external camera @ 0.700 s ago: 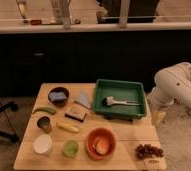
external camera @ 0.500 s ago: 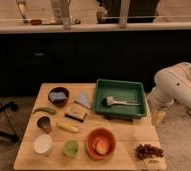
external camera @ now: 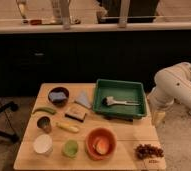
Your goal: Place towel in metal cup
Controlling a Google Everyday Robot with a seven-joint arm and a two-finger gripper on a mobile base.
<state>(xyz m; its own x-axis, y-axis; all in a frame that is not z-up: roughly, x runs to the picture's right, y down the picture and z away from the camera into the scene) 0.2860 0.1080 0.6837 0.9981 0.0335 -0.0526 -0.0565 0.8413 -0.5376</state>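
The towel is a small grey-blue folded cloth lying on the wooden table, between a dark bowl and the green tray. The metal cup stands upright near the table's left side, below and left of the towel. My white arm is off the table's right edge. The gripper hangs down beside the right edge of the table, far from both the towel and the cup, holding nothing that I can see.
A green tray with a brush sits at the back right. Also on the table are a dark bowl, a green pepper, a sponge, a white cup, a green cup, an orange bowl and grapes.
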